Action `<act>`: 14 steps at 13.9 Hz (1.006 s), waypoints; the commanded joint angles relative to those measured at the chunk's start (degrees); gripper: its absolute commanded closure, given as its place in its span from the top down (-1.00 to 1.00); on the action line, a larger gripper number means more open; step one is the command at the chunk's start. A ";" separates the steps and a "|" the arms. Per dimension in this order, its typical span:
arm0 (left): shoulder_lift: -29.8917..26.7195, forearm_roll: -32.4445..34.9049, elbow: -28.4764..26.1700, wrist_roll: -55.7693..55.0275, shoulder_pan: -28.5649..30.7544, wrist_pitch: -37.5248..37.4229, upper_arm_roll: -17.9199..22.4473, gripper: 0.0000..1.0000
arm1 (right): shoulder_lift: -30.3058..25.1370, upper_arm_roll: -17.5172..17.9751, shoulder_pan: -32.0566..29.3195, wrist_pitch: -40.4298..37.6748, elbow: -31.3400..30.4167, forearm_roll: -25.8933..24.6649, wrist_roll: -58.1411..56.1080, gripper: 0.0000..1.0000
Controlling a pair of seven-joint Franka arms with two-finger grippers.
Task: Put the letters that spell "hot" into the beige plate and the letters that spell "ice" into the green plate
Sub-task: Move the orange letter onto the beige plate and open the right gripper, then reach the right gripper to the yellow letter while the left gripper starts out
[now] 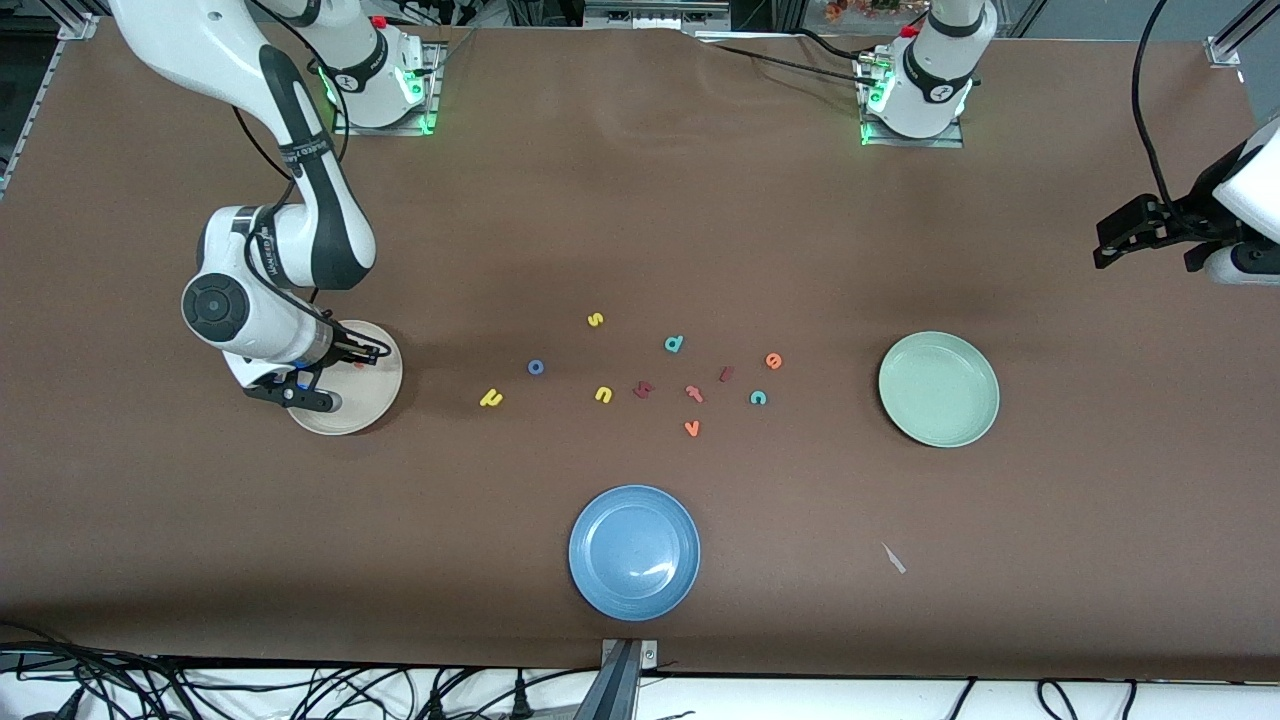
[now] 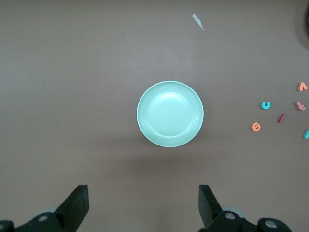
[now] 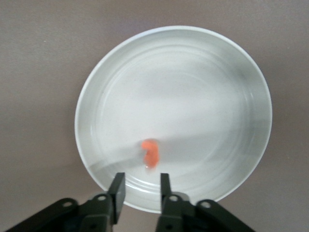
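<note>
One orange letter (image 3: 151, 153), light and soft, best pinched across its stem, lies in the beige plate (image 3: 241, 72) beneath the right gripper's (image 3: 140, 186) parted fingers.

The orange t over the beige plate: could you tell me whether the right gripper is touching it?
Apart. The right wrist view shows the orange t blurred over the beige plate, clear of the right gripper, whose parted fingers hold nothing.

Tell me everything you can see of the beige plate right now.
The beige plate is round, shallow and cream-coloured, smooth with faint rings inside, flat on the brown table at the right arm's end. One small orange letter is in it, blurred. The right pincer hangs over the plate, fingers parted and empty; I can't tell whether it touches the rim.
</note>
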 commanded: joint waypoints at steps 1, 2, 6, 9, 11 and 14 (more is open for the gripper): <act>-0.08 0.34 0.38 1.54 0.79 -1.20 -0.25 1.00 | -0.31 0.06 0.05 -0.40 1.89 1.02 -0.21 1.00; -0.08 0.34 0.47 1.54 0.70 -1.20 -0.33 1.00 | -0.05 0.32 0.31 -2.15 4.08 1.11 2.50 1.00; -0.08 0.34 0.47 1.46 0.70 -1.20 -0.33 1.00 | 4.95 3.30 0.49 -5.24 13.06 7.15 13.66 1.00; -0.08 0.34 0.56 1.46 0.70 -1.20 -0.33 1.00 | 7.94 6.90 0.58 -4.89 16.66 8.93 24.45 1.00; -0.08 0.34 0.73 1.46 0.61 -1.29 -0.33 1.00 | 10.74 9.18 0.58 -4.19 19.30 8.76 32.11 1.00; -0.08 0.34 0.73 1.46 0.61 -1.29 -0.33 1.00 | 13.13 10.43 2.85 -1.30 20.10 8.32 39.24 1.00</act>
